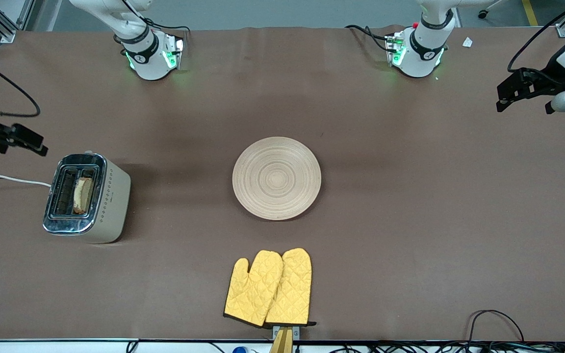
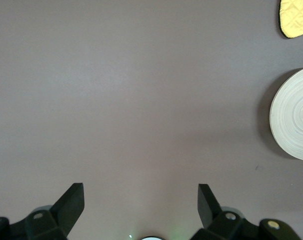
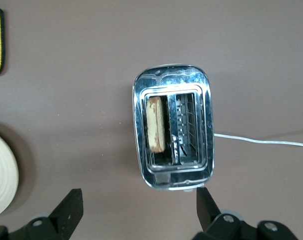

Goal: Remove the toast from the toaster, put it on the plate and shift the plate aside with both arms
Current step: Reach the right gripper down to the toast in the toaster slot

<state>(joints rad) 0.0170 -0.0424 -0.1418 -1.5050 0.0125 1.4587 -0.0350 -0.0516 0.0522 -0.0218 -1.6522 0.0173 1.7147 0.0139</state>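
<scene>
The toast (image 1: 83, 194) stands upright in one slot of the toaster (image 1: 91, 198), its crust edge showing in the right wrist view (image 3: 156, 124). The round beige plate (image 1: 276, 178) lies bare at the table's middle and shows partly in both wrist views (image 2: 294, 115) (image 3: 1, 172). My right gripper (image 1: 32, 142) hangs open over the table just beside the toaster (image 3: 172, 132), its fingers (image 3: 71, 205) wide apart with nothing between them. My left gripper (image 1: 503, 100) hangs open over bare table at the left arm's end, with nothing between its fingers (image 2: 71, 200).
Two yellow quilted oven mitts (image 1: 269, 288) lie side by side, nearer to the front camera than the plate, at the table's edge. A white power cord (image 1: 8, 179) runs from the toaster off the right arm's end. Both arm bases (image 1: 152, 54) (image 1: 417, 51) stand along the robots' edge.
</scene>
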